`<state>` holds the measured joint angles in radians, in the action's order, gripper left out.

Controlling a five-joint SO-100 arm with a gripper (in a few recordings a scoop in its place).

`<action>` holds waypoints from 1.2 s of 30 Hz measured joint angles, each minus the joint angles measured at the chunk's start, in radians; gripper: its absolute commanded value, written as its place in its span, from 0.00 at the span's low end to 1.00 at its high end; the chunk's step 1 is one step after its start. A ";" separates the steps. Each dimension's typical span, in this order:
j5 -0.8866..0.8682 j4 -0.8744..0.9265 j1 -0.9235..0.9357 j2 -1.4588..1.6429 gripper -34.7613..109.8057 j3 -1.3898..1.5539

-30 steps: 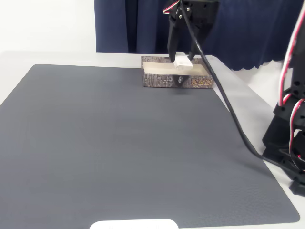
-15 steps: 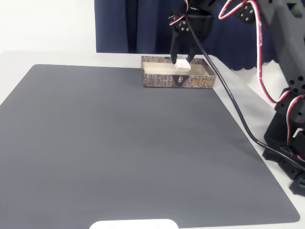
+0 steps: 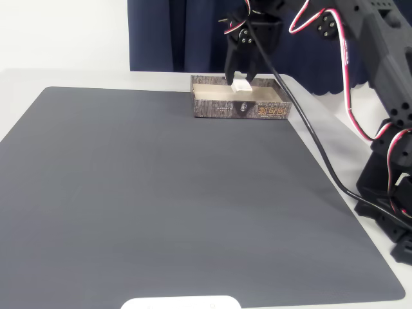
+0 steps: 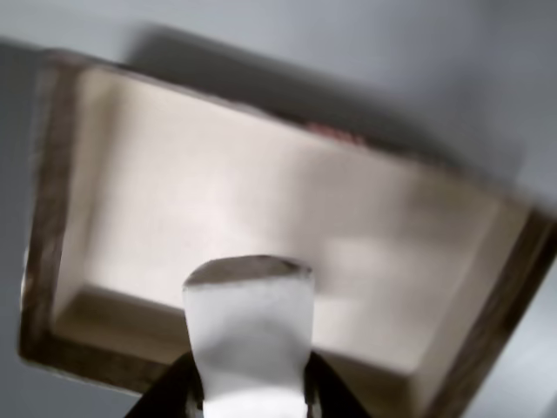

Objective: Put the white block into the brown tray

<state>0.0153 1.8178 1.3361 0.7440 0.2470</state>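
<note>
A dark grey mat (image 3: 167, 193) covers the white table (image 3: 64, 77) — navy curtain (image 3: 174, 32) behind (pleated).

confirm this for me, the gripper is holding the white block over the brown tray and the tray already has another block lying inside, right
Not quite. The gripper does hold the white block over the brown tray, but the wrist view shows the tray's cream inside bare, with no other block in it.

Wrist view, blurred. White block (image 4: 250, 335) at bottom centre of frame, pinched between dark gripper (image 4: 251, 396) fingers at either side. Behind it, brown tray (image 4: 50, 209) spans most of frame, tilted, pale cream inside facing up, dark walls around. Grey surface beyond, along top and right.
</note>
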 measured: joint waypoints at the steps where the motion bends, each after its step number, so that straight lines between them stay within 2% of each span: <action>1: 0.084 0.000 0.002 0.000 0.37 -0.002; 6: 0.486 0.000 0.000 0.000 0.34 -0.002; 10: 0.735 0.000 0.002 0.000 0.30 -0.009; 17: 1.134 0.000 0.002 0.000 0.29 -0.025; 23: 1.238 0.000 0.012 0.000 0.30 -0.038; 36: 1.252 -0.049 0.011 -0.170 0.34 -0.192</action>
<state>1.2671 1.7687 1.3468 0.5737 0.0552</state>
